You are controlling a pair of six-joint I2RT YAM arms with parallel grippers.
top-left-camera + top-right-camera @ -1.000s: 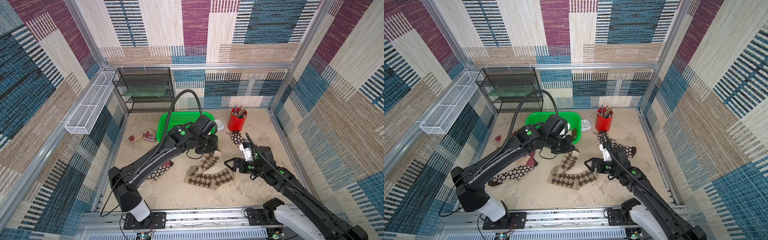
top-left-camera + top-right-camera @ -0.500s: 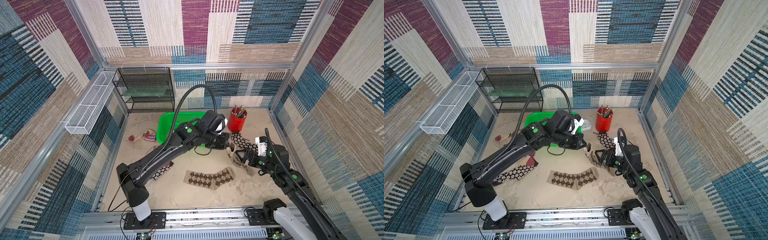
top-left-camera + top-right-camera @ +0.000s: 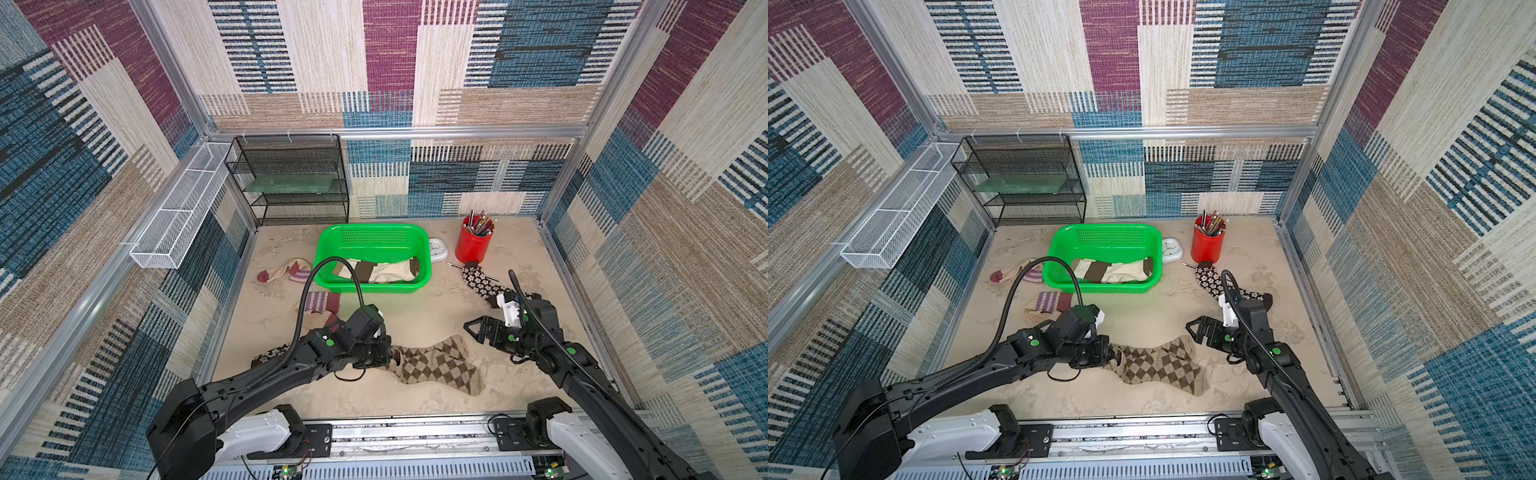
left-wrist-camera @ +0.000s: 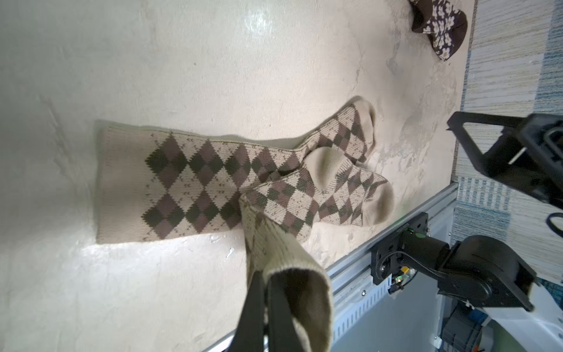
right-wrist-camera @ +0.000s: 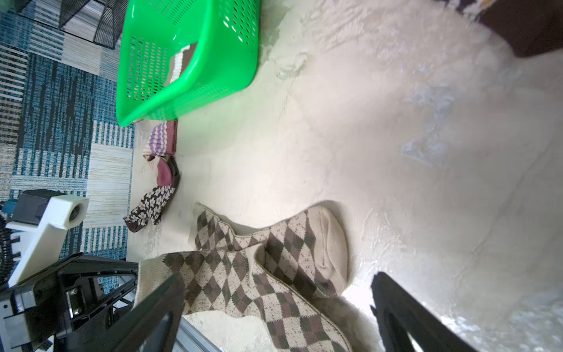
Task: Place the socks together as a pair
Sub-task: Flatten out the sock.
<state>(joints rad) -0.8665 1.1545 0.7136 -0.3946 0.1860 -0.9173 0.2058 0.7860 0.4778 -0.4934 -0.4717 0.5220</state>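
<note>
Tan argyle sock (image 4: 304,195), cuff pinched in the left gripper (image 4: 266,275), drapes across its mate (image 4: 182,183) on the tabletop (image 4: 213,61). Best to lay cuff over cuff, pulled straight. The right gripper (image 3: 478,330) hangs spread near the toes.

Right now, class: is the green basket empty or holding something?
Holding something: a cream brown-banded sock lies inside the green basket.

Green basket (image 3: 365,287) near red cup (image 3: 473,249) (pencils inside), rack (image 3: 303,216) behind.
</note>
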